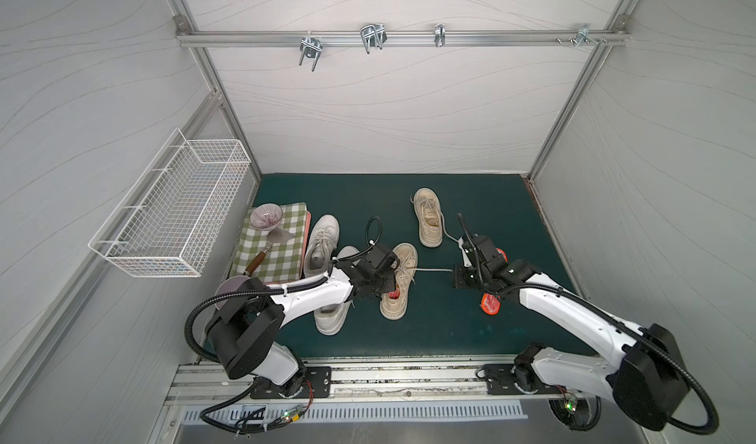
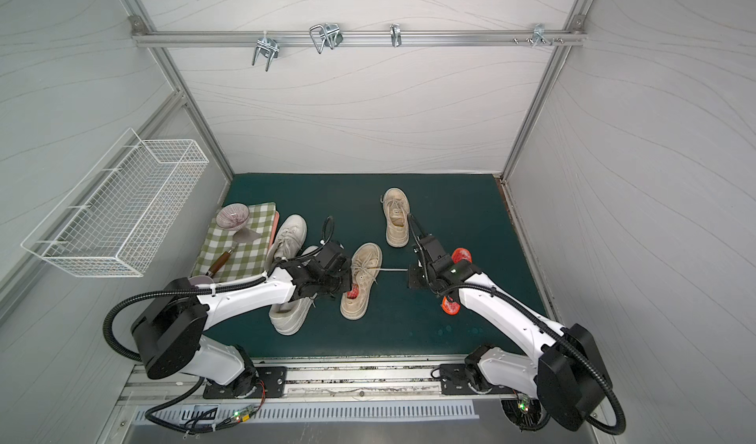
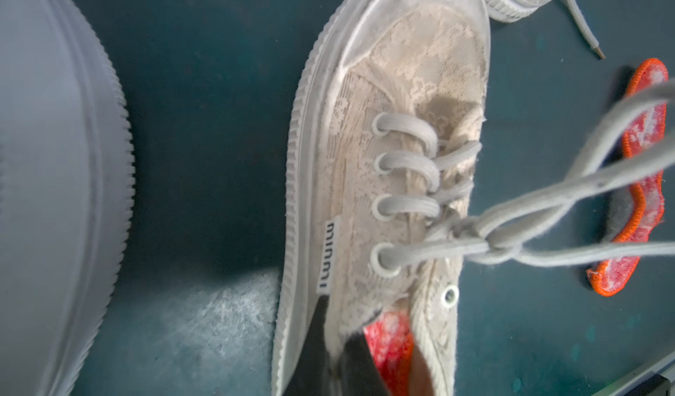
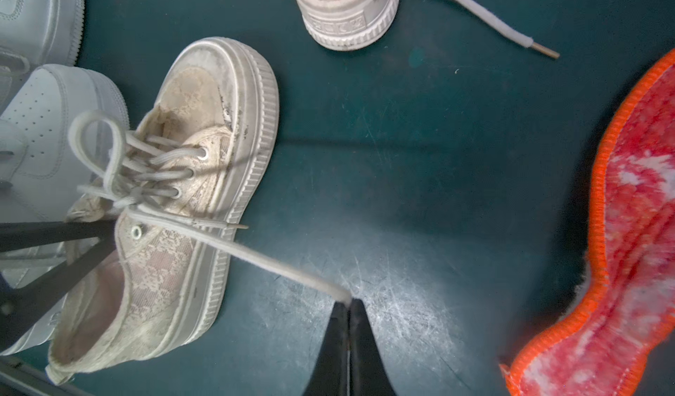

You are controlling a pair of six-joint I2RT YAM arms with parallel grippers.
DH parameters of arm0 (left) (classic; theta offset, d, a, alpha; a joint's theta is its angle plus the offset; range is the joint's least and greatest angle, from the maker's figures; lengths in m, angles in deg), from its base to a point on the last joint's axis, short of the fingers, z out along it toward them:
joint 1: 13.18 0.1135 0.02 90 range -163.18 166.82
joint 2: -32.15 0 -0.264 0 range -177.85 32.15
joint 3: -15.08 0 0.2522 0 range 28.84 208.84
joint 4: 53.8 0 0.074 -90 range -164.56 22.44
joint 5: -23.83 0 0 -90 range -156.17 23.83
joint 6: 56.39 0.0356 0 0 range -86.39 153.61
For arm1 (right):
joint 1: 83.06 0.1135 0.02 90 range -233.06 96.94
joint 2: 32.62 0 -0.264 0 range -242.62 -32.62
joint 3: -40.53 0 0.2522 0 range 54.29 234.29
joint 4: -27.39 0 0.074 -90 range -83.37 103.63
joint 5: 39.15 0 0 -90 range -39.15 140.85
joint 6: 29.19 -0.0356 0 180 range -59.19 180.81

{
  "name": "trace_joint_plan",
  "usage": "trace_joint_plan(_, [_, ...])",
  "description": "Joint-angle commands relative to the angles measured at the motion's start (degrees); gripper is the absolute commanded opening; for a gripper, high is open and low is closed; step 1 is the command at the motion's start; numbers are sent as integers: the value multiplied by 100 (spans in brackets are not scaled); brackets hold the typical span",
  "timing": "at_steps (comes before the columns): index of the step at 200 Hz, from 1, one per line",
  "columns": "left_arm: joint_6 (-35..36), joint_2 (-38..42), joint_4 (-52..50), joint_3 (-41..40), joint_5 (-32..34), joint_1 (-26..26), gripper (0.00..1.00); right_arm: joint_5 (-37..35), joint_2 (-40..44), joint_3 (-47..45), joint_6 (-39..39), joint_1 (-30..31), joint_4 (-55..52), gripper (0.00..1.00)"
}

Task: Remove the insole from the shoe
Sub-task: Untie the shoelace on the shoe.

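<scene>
Insole (image 3: 390,339), red-and-white mottled fabric with an orange stitched edge, is sitting inside the shoe and showing only at the heel opening.

Left tool (image 3: 338,335) is clenching the collar fabric of the beige lace-patterned canvas shoe (image 3: 409,84), with one black finger outside the wall and one inside. The inner finger is lying just beside the insole; cannot tell whether it is touching. Judgement: this grip is pinning the shoe to the dark green counter (image 4: 401,157) and holding the mouth open, not taking the insole itself.

Right tool (image 4: 349,303) is pinching the end of the grey-white shoelace (image 4: 274,262), which is running taut from the top eyelets out sideways. This is likely meant to loosen the lacing so the opening can widen.

The insole is thus lying right at the left tool's tips and well apart from the right tool.

Outward:
- A second matching insole (image 4: 639,230) is lying loose on the counter beside the right arm.
- The partner beige shoe (image 1: 427,217) is standing farther back.
- White leather sneakers (image 1: 323,241) are lying beside the left arm.
</scene>
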Motion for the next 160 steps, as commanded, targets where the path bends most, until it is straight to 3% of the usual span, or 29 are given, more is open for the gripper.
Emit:
trace_joint_plan(1, [102,28,153,70,-57,-45,0,146,-208,457,122,-5,14,0])
trace_joint_plan(64, [187,358,97,3,-40,-511,0,118,-1526,1775,353,-294,-217,0])
trace_joint_plan(127, [57,614,308,-340,-13,-540,0,4,-2193,1791,305,-13,-189,0])
trace_joint_plan(148, [60,610,357,-360,-30,-542,0,-165,-2182,1680,283,66,-232,41])
trace_joint_plan(160, [44,628,351,-367,-22,-537,0,-275,-2051,1584,296,61,-249,57])
